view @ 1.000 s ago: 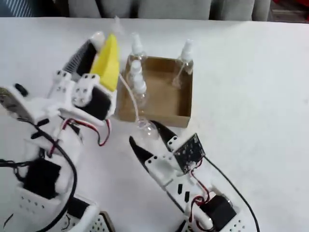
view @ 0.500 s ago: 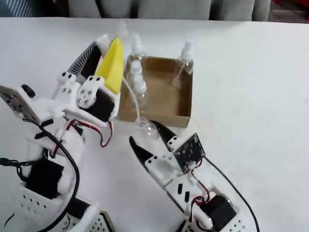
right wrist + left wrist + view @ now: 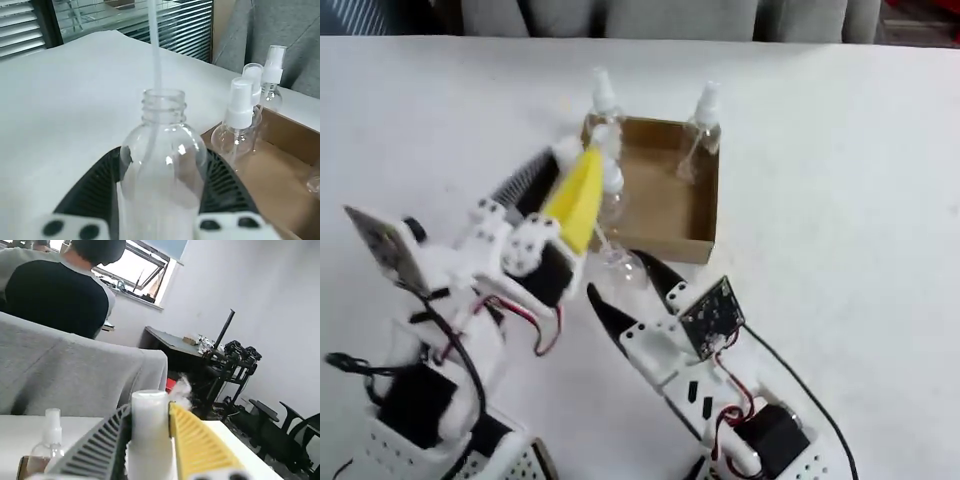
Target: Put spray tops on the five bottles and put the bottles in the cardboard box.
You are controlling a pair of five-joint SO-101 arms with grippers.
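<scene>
Swung nearer and rightward, the left gripper (image 3: 575, 158) hangs at the left wall of the cardboard box (image 3: 705, 215) in the high view, clamped on a spray top (image 3: 570, 150); the right gripper (image 3: 617, 272) clenches a clear bottle (image 3: 623, 268) just before the box on the white table (image 3: 840, 150). Left wrist view: grey chairs (image 3: 75, 375) behind the pinched white top. Right wrist view: a dip tube (image 3: 156, 45) enters the bottle's open neck; capped bottles (image 3: 239, 120) stand in the box, blinds (image 3: 165, 20) beyond.

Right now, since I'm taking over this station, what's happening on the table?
The right gripper holds an uncapped bottle upright beside the cardboard box. The left gripper holds a spray top over it, its tube already dipping into the neck, the top not yet seated. Four capped bottles stand in the box.
</scene>
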